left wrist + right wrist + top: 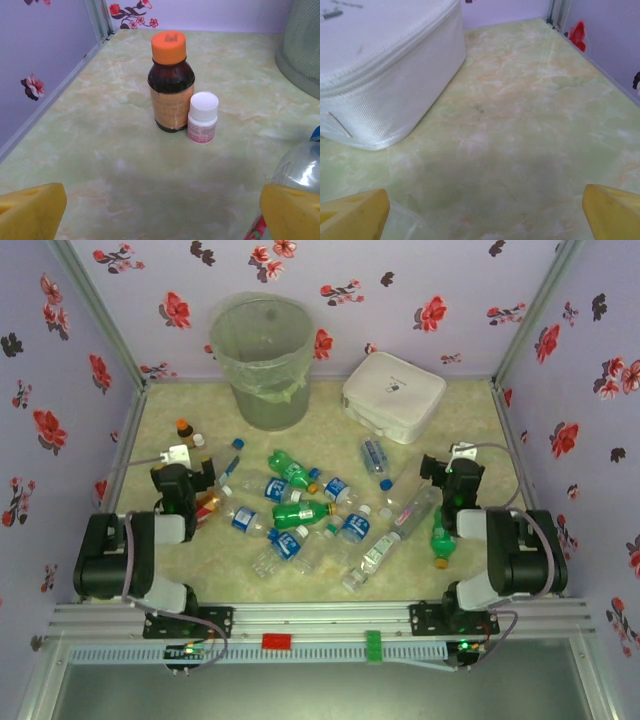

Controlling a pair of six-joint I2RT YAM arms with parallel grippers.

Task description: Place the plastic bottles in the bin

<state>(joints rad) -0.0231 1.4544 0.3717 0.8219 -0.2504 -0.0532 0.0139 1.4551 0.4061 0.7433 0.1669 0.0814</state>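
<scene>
Both arms sit at the near edge on my end; the left fingers are spread wide with nothing between them, facing a brown bottle with an orange cap and a small white-capped pill bottle just beside it; the right fingers are just as wide and empty, over bare table next to the white zip case; the plastic bottles lie scattered on their sides across the middle between the two arms, mostly clear with blue labels, a few green; the bin stands upright at the back, left of centre, liner bag in it, well apart from the pile.
</scene>
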